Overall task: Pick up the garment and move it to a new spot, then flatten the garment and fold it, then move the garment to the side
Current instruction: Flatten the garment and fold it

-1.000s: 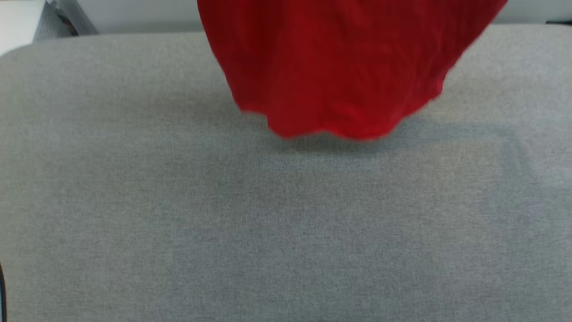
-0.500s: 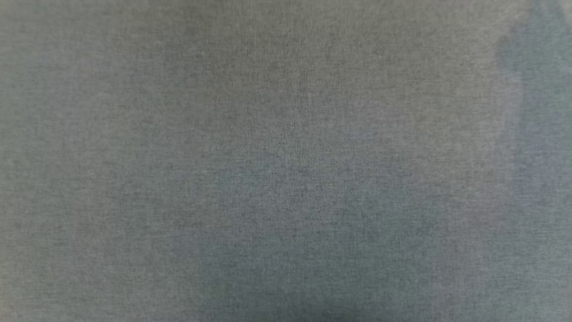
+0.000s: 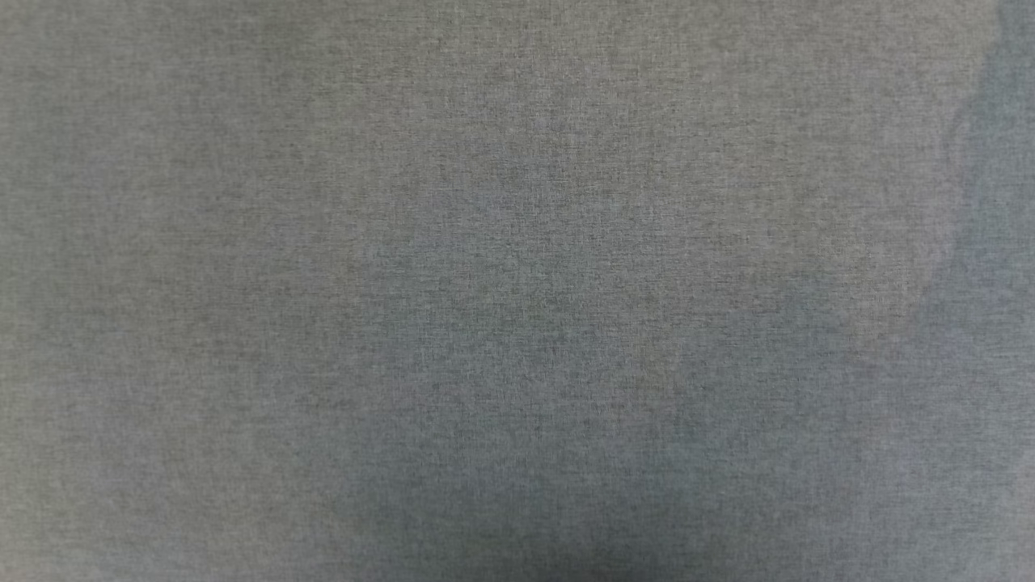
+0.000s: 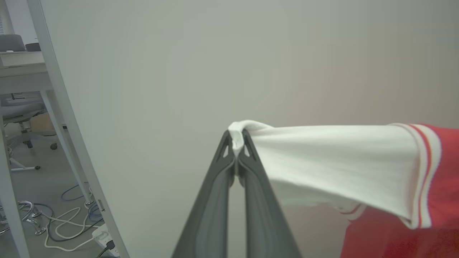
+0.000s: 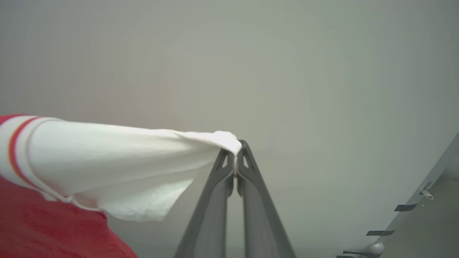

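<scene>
The garment (image 4: 340, 168) hangs stretched between both grippers in the air before a pale wall. In the left wrist view my left gripper (image 4: 236, 141) is shut on the tip of one white sleeve, which runs right to striped trim and the red body (image 4: 444, 186). In the right wrist view my right gripper (image 5: 236, 150) is shut on the other white sleeve of the garment (image 5: 118, 168), which runs left to the red body (image 5: 46, 229). The print is hidden.
The head view looks close down on the grey fabric table top (image 3: 517, 242), with soft shadows at its lower and right parts. A desk frame (image 4: 61, 107), cables (image 4: 61, 218) and a chair base stand on the floor at the left of the left wrist view.
The head camera has dipped toward the grey surface, so the red garment seen hanging at the top a second ago has left that view. Shadows shifted slightly since half a second ago.
</scene>
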{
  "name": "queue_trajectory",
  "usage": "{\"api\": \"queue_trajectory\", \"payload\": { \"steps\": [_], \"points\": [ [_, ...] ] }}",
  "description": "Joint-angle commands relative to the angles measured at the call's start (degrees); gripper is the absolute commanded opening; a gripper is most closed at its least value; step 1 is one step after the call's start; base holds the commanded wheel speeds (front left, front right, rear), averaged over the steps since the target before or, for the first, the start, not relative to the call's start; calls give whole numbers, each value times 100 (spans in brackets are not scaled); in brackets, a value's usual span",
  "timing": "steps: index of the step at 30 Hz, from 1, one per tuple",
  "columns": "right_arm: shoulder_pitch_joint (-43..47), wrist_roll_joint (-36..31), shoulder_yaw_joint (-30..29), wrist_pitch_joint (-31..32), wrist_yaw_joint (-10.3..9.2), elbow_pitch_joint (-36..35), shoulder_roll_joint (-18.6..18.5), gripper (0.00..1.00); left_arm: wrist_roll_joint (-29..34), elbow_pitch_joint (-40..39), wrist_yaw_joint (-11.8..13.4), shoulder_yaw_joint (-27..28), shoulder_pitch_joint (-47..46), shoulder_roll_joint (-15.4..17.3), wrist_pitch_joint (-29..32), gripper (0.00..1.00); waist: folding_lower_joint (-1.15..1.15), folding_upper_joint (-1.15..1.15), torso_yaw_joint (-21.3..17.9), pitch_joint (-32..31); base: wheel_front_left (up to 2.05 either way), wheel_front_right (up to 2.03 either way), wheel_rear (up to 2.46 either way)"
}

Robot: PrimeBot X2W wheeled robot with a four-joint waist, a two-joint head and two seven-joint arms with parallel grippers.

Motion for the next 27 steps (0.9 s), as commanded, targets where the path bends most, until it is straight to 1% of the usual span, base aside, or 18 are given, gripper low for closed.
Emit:
{"api": "queue_trajectory", "payload": {
  "steps": [1,4,8,14,20,27],
  "points": [
    [212,76,19,-80,-49,83,-41,0,-84,91,-11,-35,269,-18,-125,0,-1,0,50,-103,0,0,0],
    [568,214,130,-116,-49,198,-41,0,-230,163,-21,-126,742,-116,-300,0,-1,0,81,-261,0,0,0],
    [1258,463,328,-127,-49,297,-66,0,-443,179,-28,-236,1576,-196,-482,0,-1,0,87,-585,0,0,0],
    [2492,973,670,109,-49,235,-216,0,-755,100,-30,-432,3009,-253,-506,0,-1,0,101,-1212,0,0,0],
    [3662,1460,951,528,-49,36,-400,0,-1042,26,-31,-480,4324,-186,-283,0,-1,0,110,-1840,0,0,0],
    [4801,1912,1144,1244,-49,-299,-600,0,-1284,-251,26,-570,5565,-54,346,0,-1,0,121,-2439,0,0,0]
  ]
}}
